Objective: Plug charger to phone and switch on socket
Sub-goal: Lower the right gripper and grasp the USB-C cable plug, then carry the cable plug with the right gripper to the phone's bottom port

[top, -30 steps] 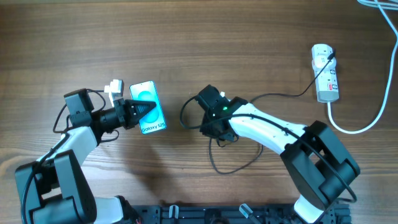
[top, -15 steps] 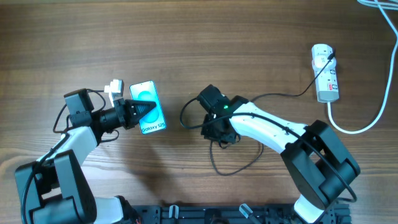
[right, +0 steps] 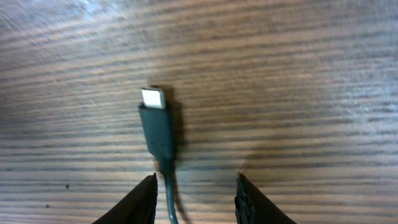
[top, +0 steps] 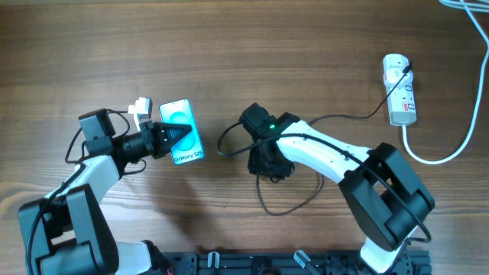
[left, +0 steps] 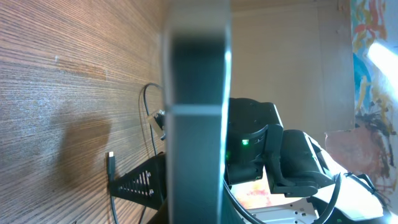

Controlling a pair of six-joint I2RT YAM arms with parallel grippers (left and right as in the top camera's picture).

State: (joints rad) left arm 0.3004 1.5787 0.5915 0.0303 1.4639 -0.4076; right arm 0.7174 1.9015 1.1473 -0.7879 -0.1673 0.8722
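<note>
- Charger (right: 159, 134): its plug tip (right: 153, 98) lies flat on the table (right: 298, 74), just ahead of the right gripper (right: 196, 198), metal end pointing away from the jaws.
- Right jaws stand apart and clamp nothing. The thin black cable runs back between the two fingers (right: 142, 200), close beside the one on the picture's left; whether it touches that finger I cannot tell.
- Plug body sits off-centre in the gap, toward that same finger.
- Overhead view: right wrist hangs over mid-table, and the cable loops out on both sides of it. One run leads across to the socket (top: 399, 99) at the far right edge.
- Socket carries a black plug (top: 400, 75); a white cable (top: 451, 153) curves away from its near end.
- Left gripper (top: 182, 134): jaws closed on the phone (top: 179, 114).
- Phone is held up off the table, screen up and cyan, well apart from the plug tip, to its left.
- Left wrist view: a blurred dark bar fills the centre; the plug tip shows small beyond it.
</note>
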